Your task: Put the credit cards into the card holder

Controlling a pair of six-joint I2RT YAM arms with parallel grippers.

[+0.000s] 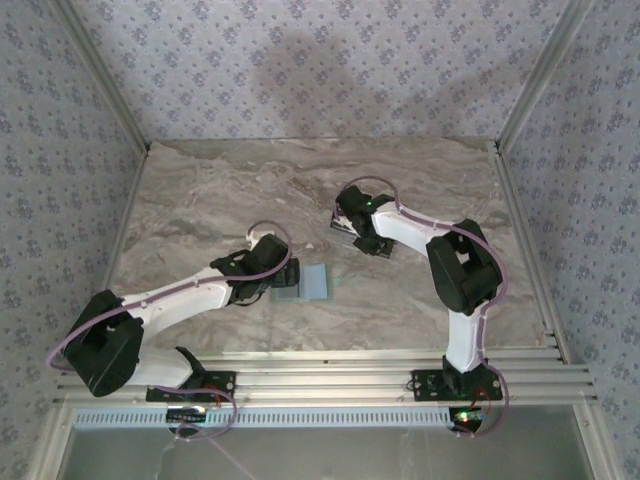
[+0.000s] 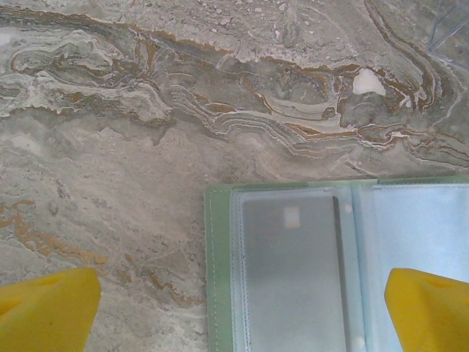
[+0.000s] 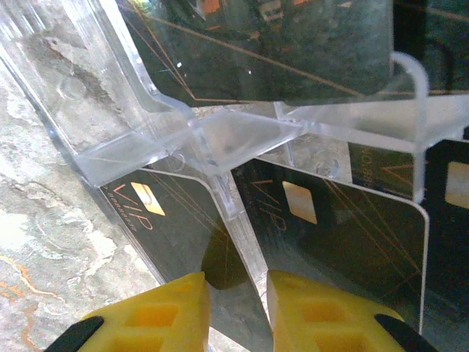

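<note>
The card holder (image 1: pixel 311 282) lies open on the marble table, pale green with frosted sleeves. In the left wrist view a dark card (image 2: pixel 293 271) with a pale mark sits inside the sleeve of the card holder's left panel (image 2: pixel 218 279). My left gripper (image 2: pixel 242 302) hangs wide open over that panel, holding nothing. Glossy black credit cards (image 3: pixel 344 242) with gold VIP lettering lean in a clear rack (image 3: pixel 220 139). My right gripper (image 3: pixel 238 312) is lowered at the rack, jaws a narrow gap apart. One leaning card (image 3: pixel 172 220) runs down into that gap.
The clear rack (image 1: pixel 344 222) stands right of centre under the right wrist. Aluminium rails (image 1: pixel 330 365) run along the near edge. Patterned walls close in the left, right and far sides. Bare marble (image 1: pixel 200 200) lies on the left.
</note>
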